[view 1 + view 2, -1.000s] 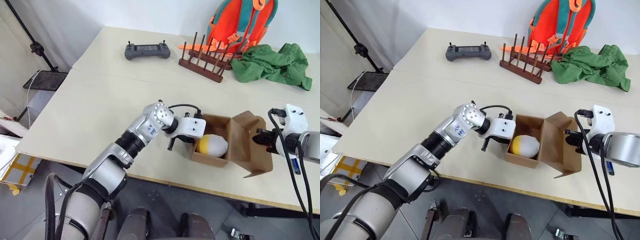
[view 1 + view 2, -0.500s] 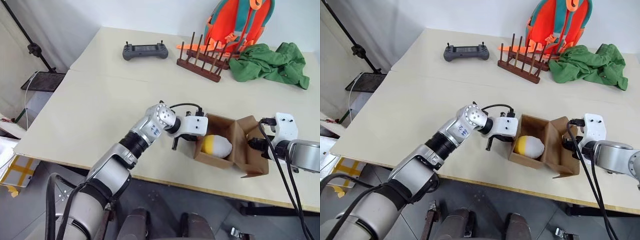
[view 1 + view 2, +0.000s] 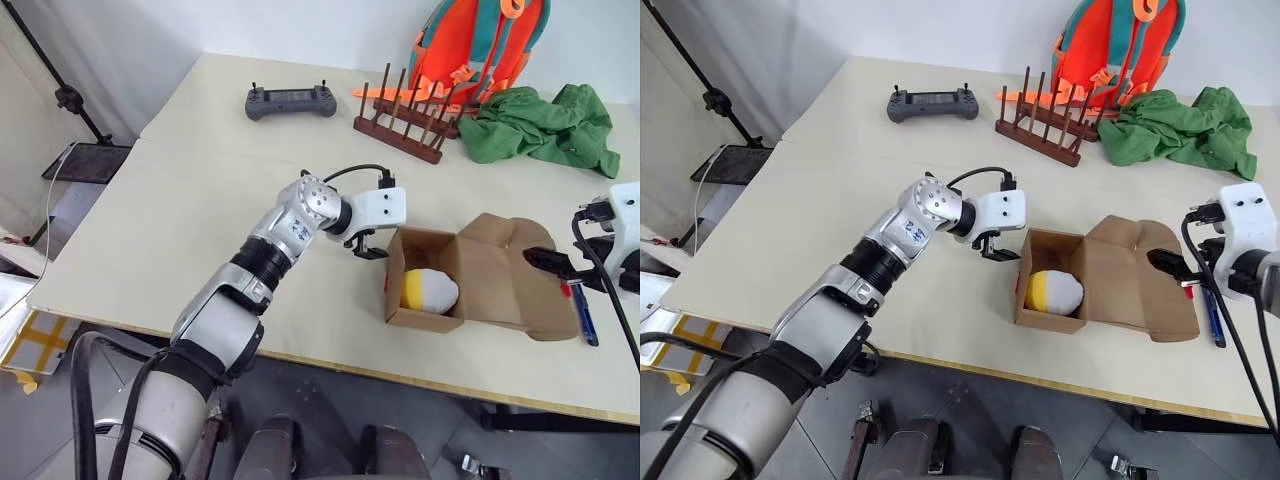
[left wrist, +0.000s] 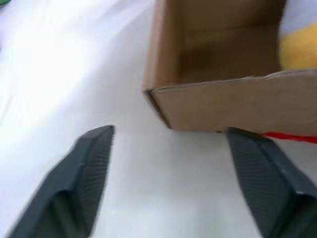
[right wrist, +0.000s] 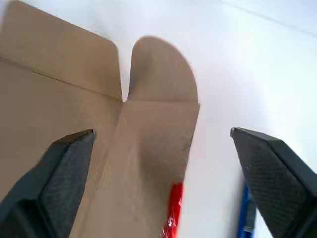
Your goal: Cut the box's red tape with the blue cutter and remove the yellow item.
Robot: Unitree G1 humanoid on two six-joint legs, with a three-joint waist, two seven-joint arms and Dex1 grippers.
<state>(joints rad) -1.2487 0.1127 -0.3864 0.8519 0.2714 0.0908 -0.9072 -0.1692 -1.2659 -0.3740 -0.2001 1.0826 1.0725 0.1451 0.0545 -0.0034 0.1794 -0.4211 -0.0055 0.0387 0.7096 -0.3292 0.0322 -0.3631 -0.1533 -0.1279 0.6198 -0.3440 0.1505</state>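
The box (image 3: 424, 308) stands open near the table's front edge, its lid flap (image 3: 510, 275) folded out flat to the right. The yellow item (image 3: 428, 290), yellow and white, lies inside. My left gripper (image 3: 362, 246) hovers open just left of the box's far left corner, touching nothing. My right gripper (image 3: 546, 262) is open above the flap's right end, fingers (image 5: 69, 158) spread wide and empty. A strip of the red tape (image 5: 172, 210) clings to the flap's edge. The blue cutter (image 3: 585, 325) lies on the table right of the flap.
A grey controller (image 3: 290, 101) sits at the back left. A wooden rack (image 3: 405, 125), a green cloth (image 3: 545, 125) and an orange backpack (image 3: 480, 45) line the back right. The table's front edge (image 3: 330, 360) runs just below the box.
Both grippers have opened. The left one lifted away from the box's left wall. The right one let go of the flap and drew right; the flap now lies flat.
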